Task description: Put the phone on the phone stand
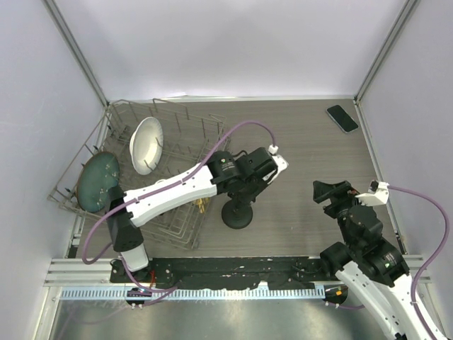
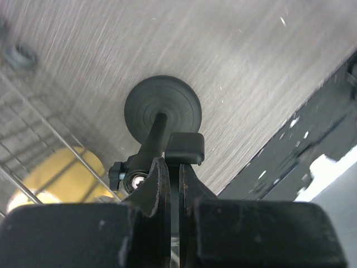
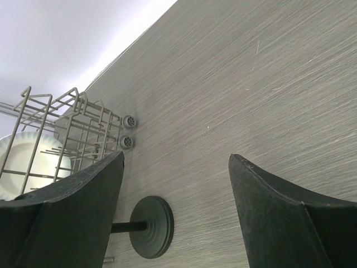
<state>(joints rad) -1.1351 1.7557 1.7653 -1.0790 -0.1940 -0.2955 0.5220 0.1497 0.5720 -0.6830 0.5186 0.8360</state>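
Two arms over a wood-grain table (image 1: pixel 304 149)
Glossy flat phone (image 1: pixel 342 118) lies at 1 o'clock near the far right edge; left gripper (image 2: pixel 173 166) pinched on the top clamp of the round-based phone stand (image 1: pixel 236 213); right gripper (image 1: pixel 331 191) spread wide; wire rack (image 1: pixel 177 230) at 9 o'clock

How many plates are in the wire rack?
2. A white plate stands on edge near the rack's middle, and a green plate leans at its left end. The left arm covers part of the rack, so another could be hidden.
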